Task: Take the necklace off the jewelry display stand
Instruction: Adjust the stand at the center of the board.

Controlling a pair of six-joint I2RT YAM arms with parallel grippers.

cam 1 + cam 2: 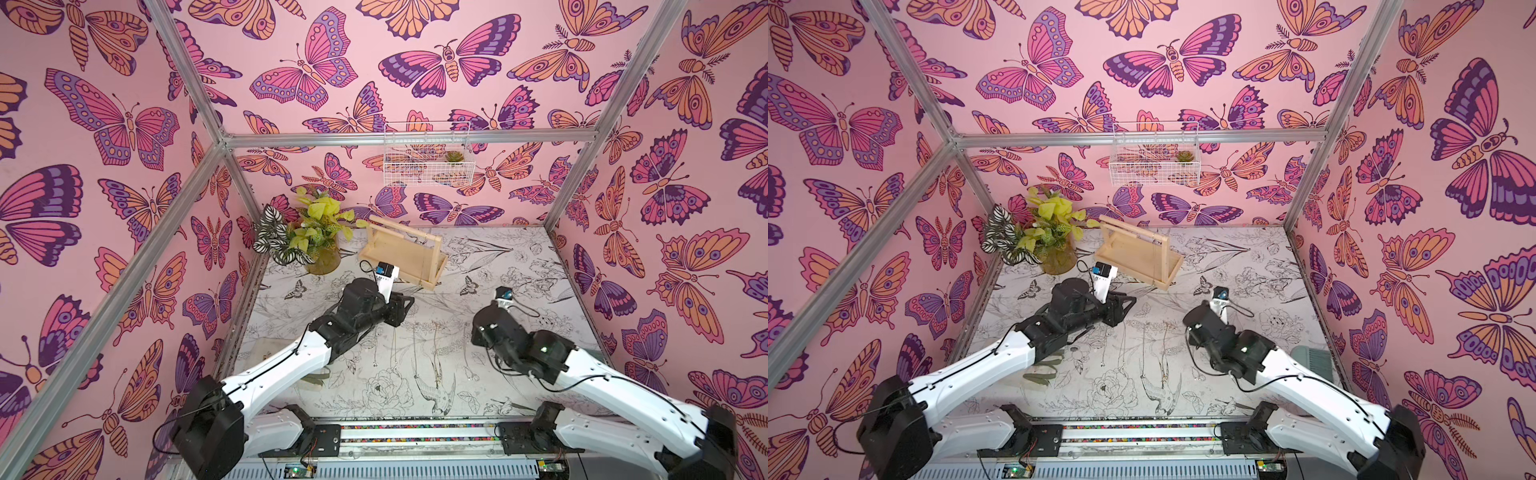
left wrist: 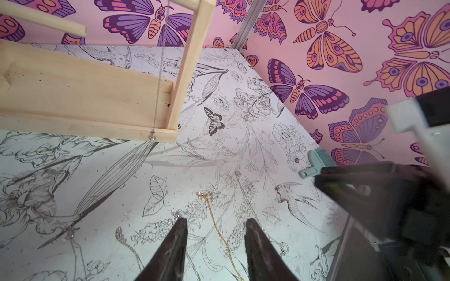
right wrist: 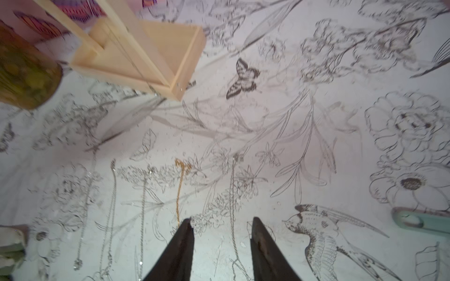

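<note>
My left gripper [image 2: 216, 220] is nearest its wrist camera. The two dark fingers stand moderately apart with nothing between them, and the table [image 2: 73, 170] with a gold chain on it shows through the gap. My right gripper [image 3: 222, 219] is in the same condition: its fingers are parted and it carries nothing, though that view is somewhat blurred. Several loose chains lie in rough parallel lines on the printed tabletop under and ahead of both grippers. Among them are the gold chain [image 3: 179, 189] and several silver chains [image 3: 232, 206]. The jewelry display stand [image 1: 399, 249] sits toward the back of the table, just beside a potted plant [image 1: 307, 237], and neither gripper touches it. In both top views my left gripper is closer to the stand than my right. One necklace [image 2: 159, 80] is on the stand. This thin silver chain hangs from the top crossbar close to the upright on my right arm's side. Its small pendant reaches down to the front edge of the base board. A teal brush [image 2: 314, 163] lies near the table's right edge, well apart from the stand. A white wire basket [image 1: 428, 158] hangs on the back wall above the stand and holds a small green plant.
</note>
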